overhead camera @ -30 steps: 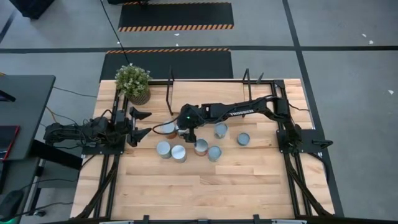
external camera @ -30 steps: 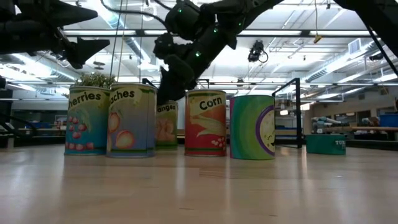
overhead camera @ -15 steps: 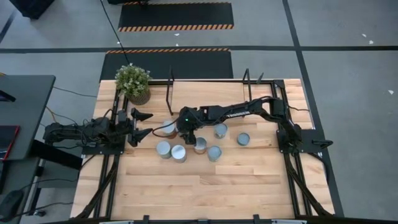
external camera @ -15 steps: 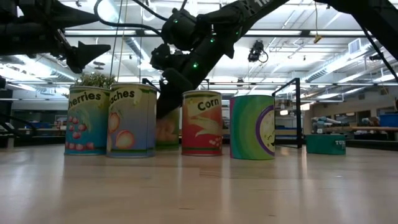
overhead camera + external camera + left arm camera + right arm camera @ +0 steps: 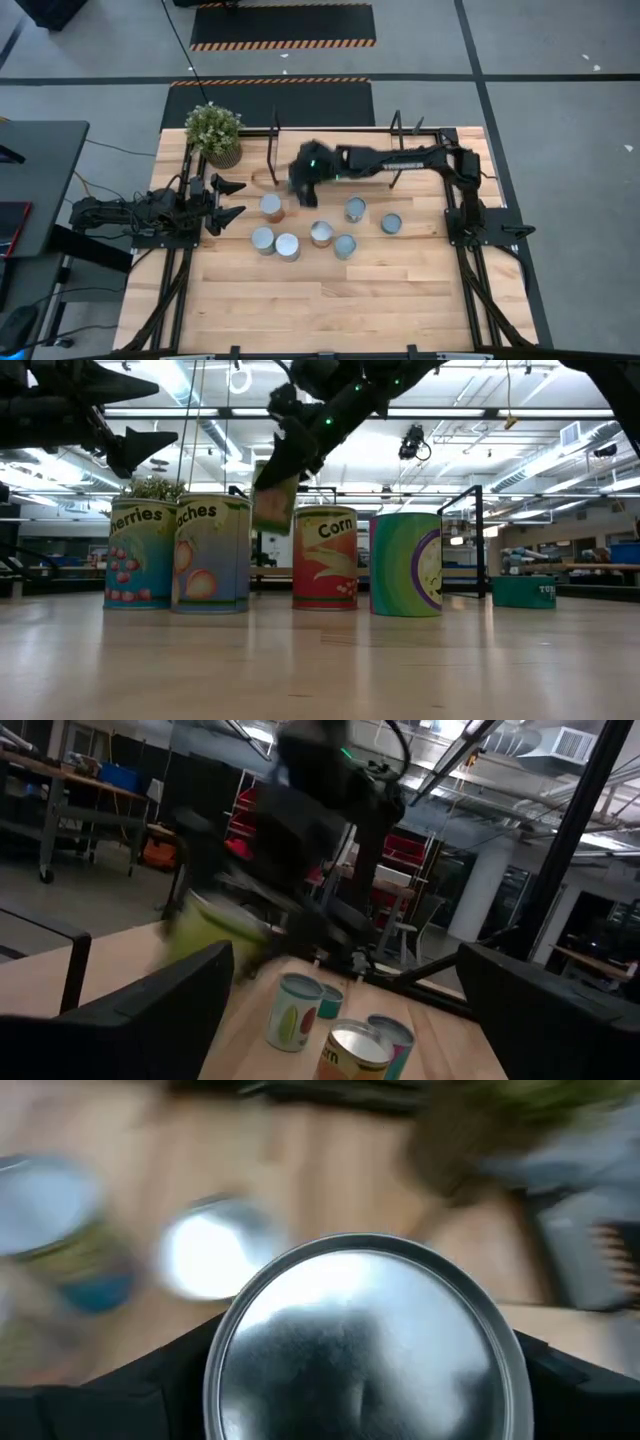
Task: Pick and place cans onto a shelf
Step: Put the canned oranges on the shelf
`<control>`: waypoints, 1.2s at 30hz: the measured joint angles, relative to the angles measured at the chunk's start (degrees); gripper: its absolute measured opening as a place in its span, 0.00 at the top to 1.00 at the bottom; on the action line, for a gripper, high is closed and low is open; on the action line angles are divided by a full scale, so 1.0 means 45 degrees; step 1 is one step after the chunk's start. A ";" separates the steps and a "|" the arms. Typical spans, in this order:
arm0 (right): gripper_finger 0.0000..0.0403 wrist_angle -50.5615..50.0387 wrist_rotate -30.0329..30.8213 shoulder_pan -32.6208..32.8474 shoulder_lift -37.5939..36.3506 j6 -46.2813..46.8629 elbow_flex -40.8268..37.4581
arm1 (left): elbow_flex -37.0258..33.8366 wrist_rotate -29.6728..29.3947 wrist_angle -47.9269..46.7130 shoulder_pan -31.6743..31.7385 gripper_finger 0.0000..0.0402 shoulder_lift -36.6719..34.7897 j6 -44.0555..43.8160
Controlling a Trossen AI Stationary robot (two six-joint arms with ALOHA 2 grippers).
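Right gripper has risen since the earlier frame, fingers clamped on a can now lifted clear of the table, above the remaining cans. Left gripper, fingers spread, waits near the table's left edge.

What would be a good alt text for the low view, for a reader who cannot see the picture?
Table-level view: the right gripper holds a can in the air above a row of upright cans on the wooden table. These include a Cherries can, a peaches can, a Corn can and a green can. The left gripper waits at upper left.
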 joint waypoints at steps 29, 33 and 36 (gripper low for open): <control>0.17 -0.4357 -0.3561 -0.4087 0.5866 -0.2048 0.8459 | 0.0000 -0.0424 0.0116 0.0000 0.03 0.0000 0.0371; 0.10 -0.4600 -0.3499 -0.4087 0.6181 -0.2085 0.8796 | 0.0000 -0.0426 0.0116 0.0000 0.03 0.0000 0.0366; 0.04 -0.4483 -0.3398 -0.4098 0.6065 -0.2085 0.8844 | 0.0000 -0.0424 0.0116 0.0000 0.03 0.0000 0.0366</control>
